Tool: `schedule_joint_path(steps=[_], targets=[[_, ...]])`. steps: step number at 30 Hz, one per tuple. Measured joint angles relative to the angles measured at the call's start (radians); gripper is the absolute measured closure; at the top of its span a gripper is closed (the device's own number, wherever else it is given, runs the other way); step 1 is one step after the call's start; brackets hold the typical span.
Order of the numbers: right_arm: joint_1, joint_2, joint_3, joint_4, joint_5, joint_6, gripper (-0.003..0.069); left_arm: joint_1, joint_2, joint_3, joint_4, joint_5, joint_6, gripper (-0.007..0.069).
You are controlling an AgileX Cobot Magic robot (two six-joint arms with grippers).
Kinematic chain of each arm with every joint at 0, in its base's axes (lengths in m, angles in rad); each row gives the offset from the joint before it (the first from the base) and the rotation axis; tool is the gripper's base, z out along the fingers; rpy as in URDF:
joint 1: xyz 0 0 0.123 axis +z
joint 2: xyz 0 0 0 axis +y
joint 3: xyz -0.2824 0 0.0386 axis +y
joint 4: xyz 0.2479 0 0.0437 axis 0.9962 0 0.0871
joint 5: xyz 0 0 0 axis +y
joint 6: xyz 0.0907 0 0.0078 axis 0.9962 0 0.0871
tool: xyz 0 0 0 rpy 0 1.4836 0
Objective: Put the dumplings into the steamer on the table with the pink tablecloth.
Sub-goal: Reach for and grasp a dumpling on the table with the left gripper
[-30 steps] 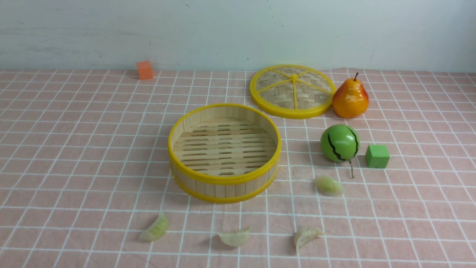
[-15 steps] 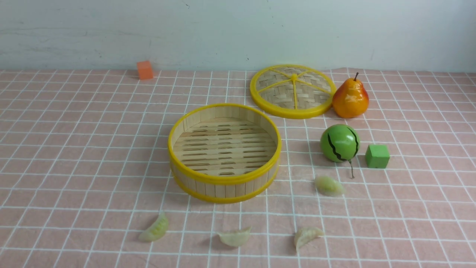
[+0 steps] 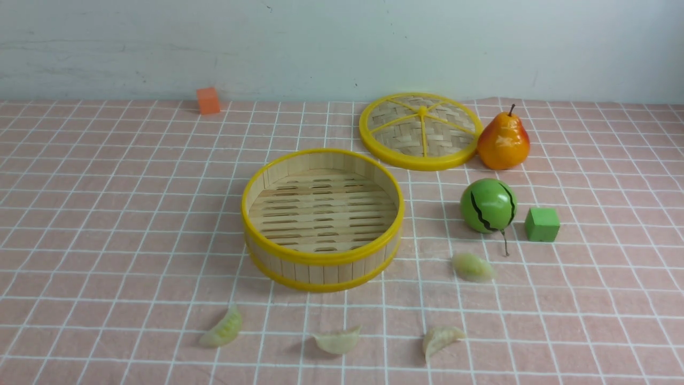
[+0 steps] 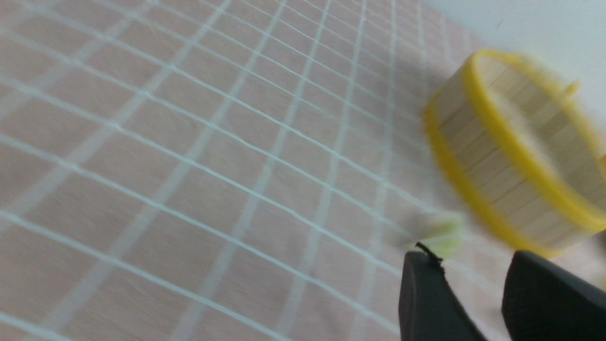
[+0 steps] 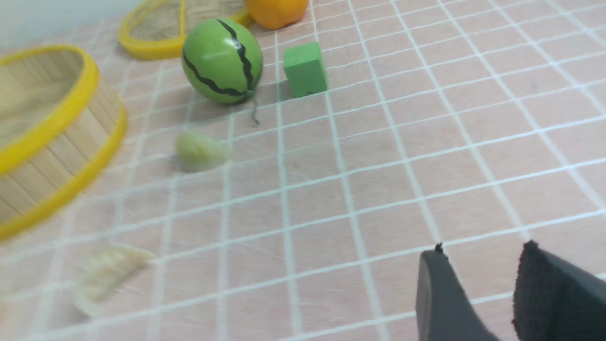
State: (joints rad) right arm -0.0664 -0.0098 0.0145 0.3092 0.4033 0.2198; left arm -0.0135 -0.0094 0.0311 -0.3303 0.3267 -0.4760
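Observation:
The empty bamboo steamer (image 3: 322, 219) stands mid-table on the pink tablecloth (image 3: 107, 214). Several pale dumplings lie on the cloth: one front left (image 3: 222, 328), one front middle (image 3: 336, 340), one front right (image 3: 440, 338) and one below the green ball (image 3: 472, 267). Neither arm shows in the front view. In the left wrist view my left gripper (image 4: 473, 270) is open and empty above the cloth, with a dumpling (image 4: 440, 232) just beyond it beside the steamer (image 4: 516, 156). In the right wrist view my right gripper (image 5: 483, 260) is open and empty, with two dumplings (image 5: 201, 150) (image 5: 106, 274) away from it.
The flat woven lid (image 3: 420, 130) lies at the back, with an orange pear (image 3: 503, 140) beside it. A green striped ball (image 3: 488, 205) and a green cube (image 3: 542, 224) stand right of the steamer. An orange cube (image 3: 208, 100) sits far back left by the wall.

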Motion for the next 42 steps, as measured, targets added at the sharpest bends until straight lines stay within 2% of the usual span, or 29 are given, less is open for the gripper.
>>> schedule_joint_path(steps=[1, 2, 3, 4, 5, 6, 8, 13, 16, 19, 20, 21, 23, 24, 25, 26, 27, 29, 30, 31, 33, 34, 36, 39, 42], targets=[[0.0, 0.0, 0.0, 0.148, 0.011, 0.096, 0.042, 0.0, 0.0, 0.0, -0.23, -0.013, -0.142, 0.0386], [0.0, 0.0, 0.003, 0.324, 0.027, 0.182, 0.042, 0.0, 0.0, 0.0, -0.377, -0.018, -0.24, 0.0386], [0.0, 0.0, 0.003, 0.324, 0.029, 0.194, 0.042, 0.0, 0.0, 0.0, -0.395, -0.018, -0.24, 0.0386], [0.0, 0.0, 0.006, 0.385, 0.035, 0.225, 0.042, 0.0, 0.0, 0.0, -0.442, -0.021, -0.287, 0.0386], [0.0, 0.0, 0.01, 0.527, 0.049, 0.285, 0.042, 0.0, 0.0, 0.0, -0.518, -0.024, -0.321, 0.0386], [0.0, 0.0, 0.01, 0.569, 0.052, 0.293, 0.042, 0.0, 0.0, 0.0, -0.552, -0.022, -0.333, 0.0386], [0.0, 0.0, 0.01, 0.593, 0.055, 0.278, 0.042, 0.0, 0.0, 0.0, -0.577, -0.021, -0.344, 0.0386], [0.0, 0.0, 0.01, 0.533, 0.065, 0.138, 0.042, 0.0, 0.0, 0.0, -0.595, 0.009, -0.347, 0.0386], [0.0, 0.0, 0.01, 0.514, 0.056, 0.056, 0.042, 0.0, 0.0, -0.009, -0.601, 0.091, -0.252, 0.0386], [0.0, 0.0, 0.01, 0.523, 0.056, -0.019, 0.042, 0.0, 0.0, -0.081, -0.597, 0.181, -0.034, 0.0386], [0.0, 0.0, 0.003, 0.54, 0.06, -0.068, 0.042, 0.0, 0.0, -0.147, -0.59, 0.214, 0.1, 0.0391], [0.0, 0.0, -0.006, 0.546, 0.061, -0.099, 0.042, 0.0, 0.0, -0.179, -0.583, 0.227, 0.154, 0.0396], [0.0, 0.0, -0.048, 0.561, 0.055, -0.178, 0.0435, 0.0, 0.007, -0.31, -0.524, 0.281, 0.303, 0.0432], [0.0, 0.0, -0.053, 0.562, 0.053, -0.186, 0.0442, 0.0, 0.013, -0.322, -0.515, 0.281, 0.303, 0.0432], [0.0, 0.015, -0.099, 0.564, 0.046, -0.246, 0.0479, 0.0, 0.047, -0.411, -0.431, 0.334, 0.352, 0.0479], [0.0, 0.04, -0.124, 0.564, 0.042, -0.275, 0.0509, 0.0, 0.091, -0.462, -0.372, 0.382, 0.364, 0.0508], [0.0, 0.084, -0.164, 0.563, 0.039, -0.319, 0.0563, 0.0, 0.153, -0.538, -0.256, 0.451, 0.369, 0.0554], [0.0, 0.144, -0.209, 0.559, 0.038, -0.364, 0.062, 0.0, 0.22, -0.61, -0.155, 0.521, 0.368, 0.0603], [0.0, 0.213, -0.259, 0.546, 0.038, -0.422, 0.0659, -0.004, 0.293, -0.687, -0.046, 0.593, 0.36, 0.0638], [0.0, 0.238, -0.277, 0.543, 0.038, -0.43, 0.0666, -0.006, 0.312, -0.708, -0.032, 0.602, 0.357, 0.0638], [0.0, 0.366, -0.379, 0.52, 0.054, -0.532, 0.0678, -0.024, 0.39, -0.804, 0.094, 0.684, 0.343, 0.0638], [0.009, 0.479, -0.45, 0.507, 0.08, -0.6, 0.0679, -0.062, 0.462, -0.869, 0.183, 0.75, 0.334, 0.0638], [0.043, 0.585, -0.521, 0.495, 0.122, -0.657, 0.0678, -0.111, 0.525, -0.928, 0.245, 0.818, 0.328, 0.0638], [0.132, 0.752, -0.62, 0.474, 0.245, -0.706, 0.0678, -0.208, 0.653, -0.99, 0.33, 0.913, 0.326, 0.0638], [0.239, 0.943, -0.726, 0.406, 0.41, -0.73, 0.0678, -0.272, 0.801, -1.019, 0.364, 0.92, 0.307, 0.0638]])
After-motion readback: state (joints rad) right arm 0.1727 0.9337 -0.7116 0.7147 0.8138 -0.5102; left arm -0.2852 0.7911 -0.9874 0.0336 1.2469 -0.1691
